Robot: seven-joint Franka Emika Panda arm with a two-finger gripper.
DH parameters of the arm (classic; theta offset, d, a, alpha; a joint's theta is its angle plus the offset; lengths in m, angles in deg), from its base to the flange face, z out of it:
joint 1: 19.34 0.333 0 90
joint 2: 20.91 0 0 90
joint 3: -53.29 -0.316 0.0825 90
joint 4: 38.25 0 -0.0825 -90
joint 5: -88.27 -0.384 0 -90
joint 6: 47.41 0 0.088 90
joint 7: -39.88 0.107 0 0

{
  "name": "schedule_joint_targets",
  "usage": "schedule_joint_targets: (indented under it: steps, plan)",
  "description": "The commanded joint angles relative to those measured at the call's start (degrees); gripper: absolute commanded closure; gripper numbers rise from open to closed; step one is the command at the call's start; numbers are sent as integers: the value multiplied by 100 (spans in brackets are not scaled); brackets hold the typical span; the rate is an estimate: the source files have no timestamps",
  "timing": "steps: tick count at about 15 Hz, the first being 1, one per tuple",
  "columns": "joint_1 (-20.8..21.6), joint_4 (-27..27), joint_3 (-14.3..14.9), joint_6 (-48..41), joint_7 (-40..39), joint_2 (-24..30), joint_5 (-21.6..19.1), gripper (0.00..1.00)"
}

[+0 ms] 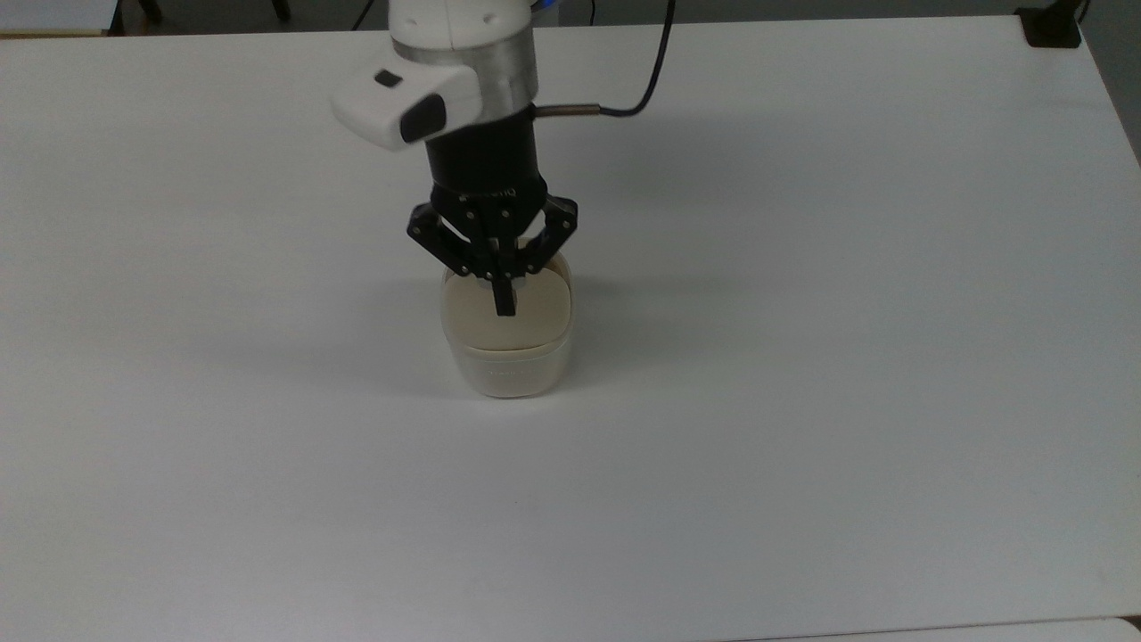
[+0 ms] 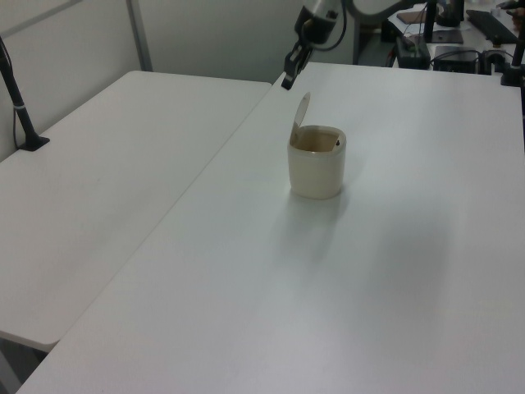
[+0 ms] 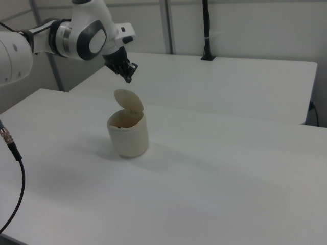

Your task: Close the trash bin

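Observation:
The cream-white trash bin (image 1: 508,366) stands mid-table with its beige lid (image 1: 471,316) hinged up. In the left view the lid (image 2: 302,110) rises almost upright from the bin (image 2: 317,168). In the right view the lid (image 3: 131,103) leans back over the bin (image 3: 129,137). My gripper (image 1: 505,305) is shut with nothing in it, fingers pressed into one black bar. It hangs just above the lid's top edge, apart from it, as the gripper (image 2: 286,82) in the left view and the gripper (image 3: 129,78) in the right view show. The arm hides the lid's black mark.
The white table (image 1: 802,401) spreads wide around the bin. A second white table (image 2: 107,189) adjoins it, carrying a black post (image 2: 18,103). A black clamp (image 1: 1050,27) sits at the top view's far right corner. The arm's cable (image 1: 649,85) trails behind the wrist.

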Motion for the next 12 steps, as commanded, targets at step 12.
schedule_joint_targets:
  steps: [12]
  plan:
    - [-14,598,59,-1720,-999,75,7,100]
